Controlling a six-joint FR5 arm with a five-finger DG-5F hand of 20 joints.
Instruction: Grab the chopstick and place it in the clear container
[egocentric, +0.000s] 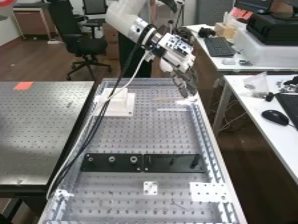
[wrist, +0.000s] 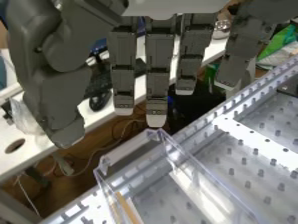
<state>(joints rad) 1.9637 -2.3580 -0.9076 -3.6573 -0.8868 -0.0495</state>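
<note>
Hanging straight and slightly spread, the fingers (egocentric: 187, 84) sit above the perforated tabletop's (egocentric: 169, 136) edge, near the clear container (wrist: 133, 151), within whose outline the chopstick (wrist: 128, 207) lies.

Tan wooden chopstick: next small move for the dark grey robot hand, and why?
Probably lift the hand up and away, leaving the chopstick in the container: its fingers hang straight and empty near the bench's metal side rail, off the clear plastic container's end.
</note>
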